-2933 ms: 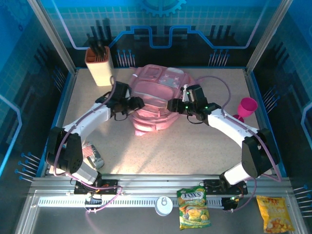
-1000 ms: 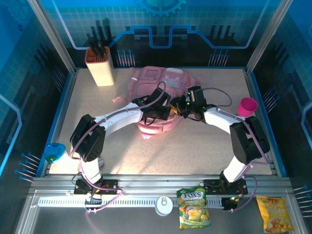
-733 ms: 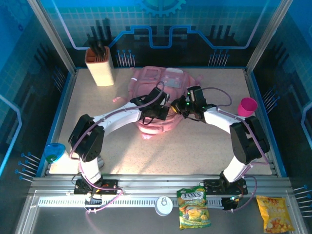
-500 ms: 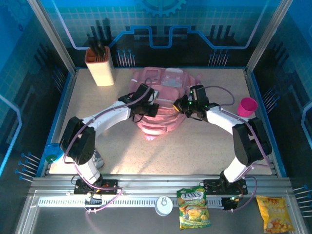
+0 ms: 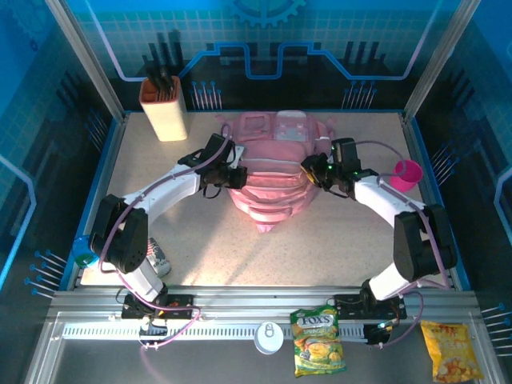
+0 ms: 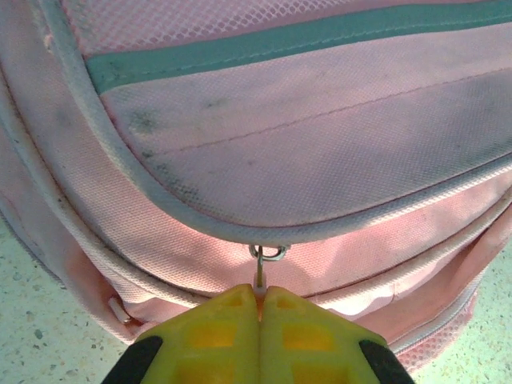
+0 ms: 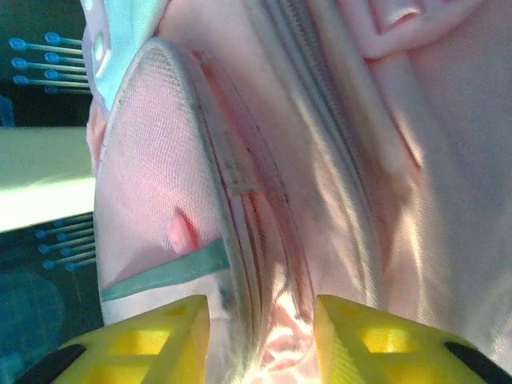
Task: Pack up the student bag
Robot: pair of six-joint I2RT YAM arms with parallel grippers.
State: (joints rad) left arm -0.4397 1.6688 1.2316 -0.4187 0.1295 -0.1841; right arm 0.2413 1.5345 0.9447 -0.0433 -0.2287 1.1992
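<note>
Our left claw [image 6: 260, 293] is shut on the small metal zip pull [image 6: 261, 274] of the big soft pink cloth backpack [image 5: 272, 180], just ahead. Our right claw [image 7: 260, 310] stands open at its other side.

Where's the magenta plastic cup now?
Top view, far right: the magenta plastic cup sits beside the right arm, right of the large pink fabric backpack.

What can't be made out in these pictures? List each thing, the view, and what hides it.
- Top external: the student bag, its inside covered by pink fabric.
- Left wrist: the zip pull, lower end buried between the shut left fingers.
- Right wrist: whether the right fingers pinch the bag; fabric folds mask the contact.
- Top external: striped object, partly behind the left arm.
</note>
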